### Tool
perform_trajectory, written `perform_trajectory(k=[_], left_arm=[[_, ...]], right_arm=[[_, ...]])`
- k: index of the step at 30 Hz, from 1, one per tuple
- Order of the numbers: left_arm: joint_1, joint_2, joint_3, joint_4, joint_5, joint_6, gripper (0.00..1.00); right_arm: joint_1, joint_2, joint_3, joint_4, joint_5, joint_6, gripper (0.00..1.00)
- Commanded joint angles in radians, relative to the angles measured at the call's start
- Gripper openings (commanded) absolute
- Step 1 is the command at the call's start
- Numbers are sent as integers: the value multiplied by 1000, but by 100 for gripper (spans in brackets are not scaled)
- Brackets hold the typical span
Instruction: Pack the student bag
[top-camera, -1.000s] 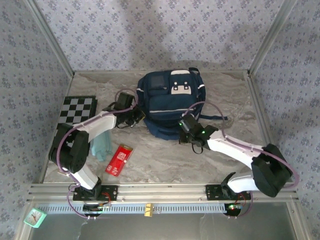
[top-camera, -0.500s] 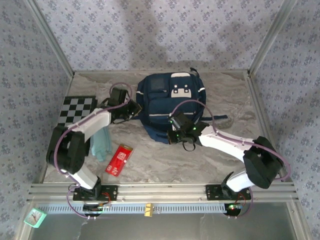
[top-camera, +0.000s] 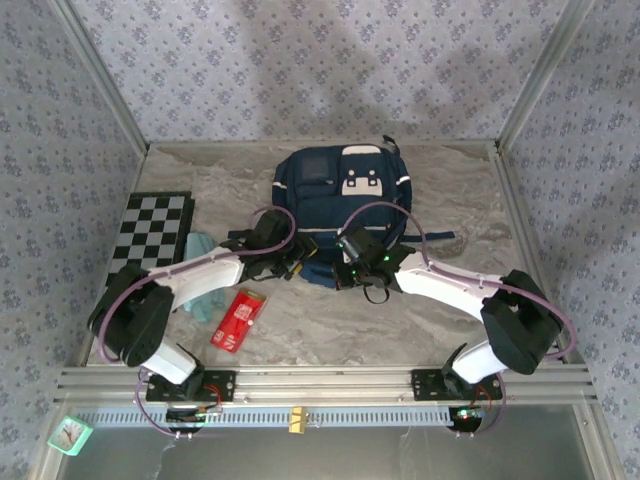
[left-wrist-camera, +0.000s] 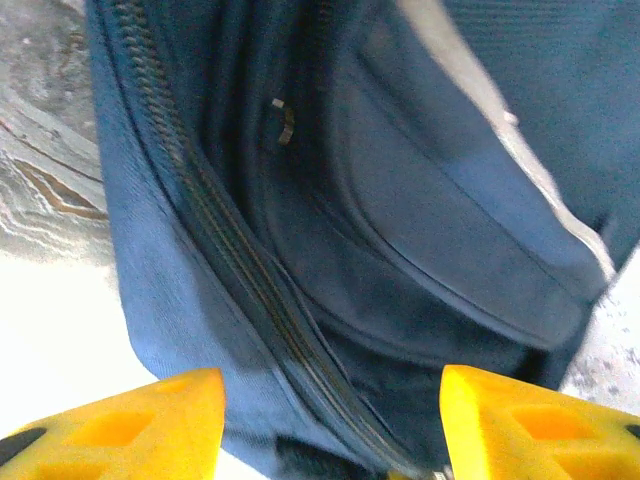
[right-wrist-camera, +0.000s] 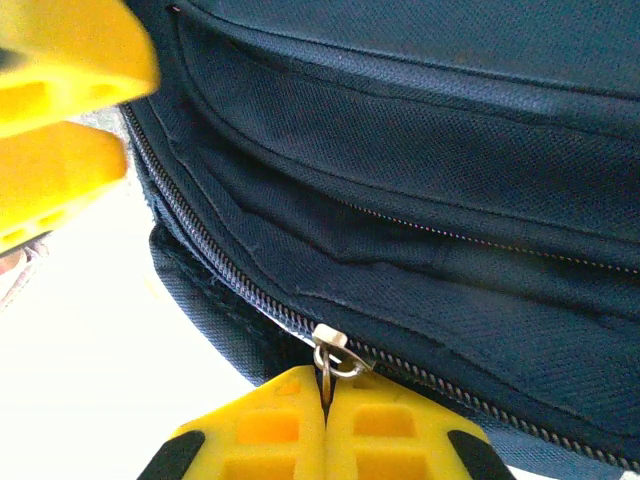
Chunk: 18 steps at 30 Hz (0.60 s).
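2 tools: right tool pinches student bag zipper pull; left tool wide.

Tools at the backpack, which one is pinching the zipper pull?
The right tool, shut on the metal zipper pull; the left tool stands open, gripping nothing.

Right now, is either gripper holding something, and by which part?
The right gripper pinches the student bag by its zipper pull; the left gripper holds nothing.
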Motion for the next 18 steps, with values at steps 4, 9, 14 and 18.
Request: perform_trajectory(k=[4,9,14,18], left_arm=[[-37,110,69,57,-35,-108,40],[-15,122,88,-45,-120,-21,0],[49,60,86,-99,-166,107,0],[155,21,87,-152,-151,225,0]], right_arm=[[8,7,7,-11,47,14,0],[5,1,31,-141,117,59,0],[-7,-55,-5,-277,183,112,0],[-68,-141,-67,-377,223,153,0]])
